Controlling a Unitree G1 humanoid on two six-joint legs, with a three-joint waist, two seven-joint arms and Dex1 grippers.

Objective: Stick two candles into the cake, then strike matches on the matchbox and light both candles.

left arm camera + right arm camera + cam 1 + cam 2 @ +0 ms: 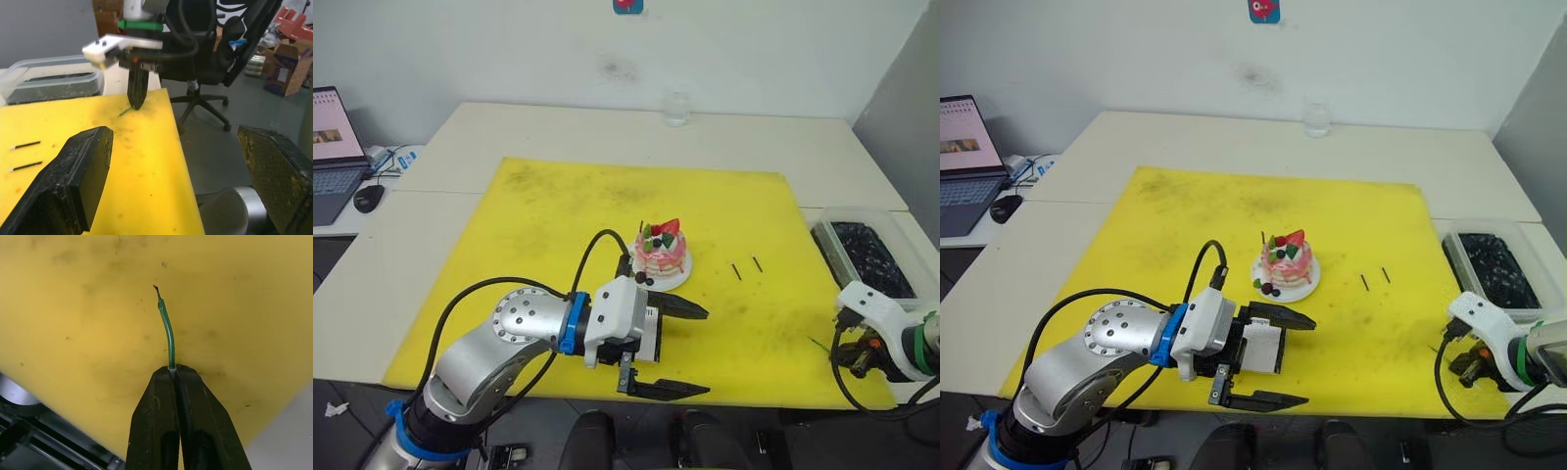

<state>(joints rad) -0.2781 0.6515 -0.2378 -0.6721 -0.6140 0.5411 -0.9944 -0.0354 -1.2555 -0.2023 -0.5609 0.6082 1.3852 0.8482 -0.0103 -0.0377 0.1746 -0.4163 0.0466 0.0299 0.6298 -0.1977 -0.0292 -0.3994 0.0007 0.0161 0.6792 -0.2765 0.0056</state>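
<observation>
Right fingers [175,374] pinching green candle [167,333] by its white end, tip pointing away; cake [661,253] well left and farther. Left fingers [677,350] spread, empty.

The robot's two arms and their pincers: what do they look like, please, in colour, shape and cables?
The left arm is silver metal with round joints, blue rings and looping black cables. Its wrist block is white, and the left pincer has two flat black fingers with textured pads. The right arm ends in a white housing with a green ring, black cables and the narrow black right pincer.
</observation>
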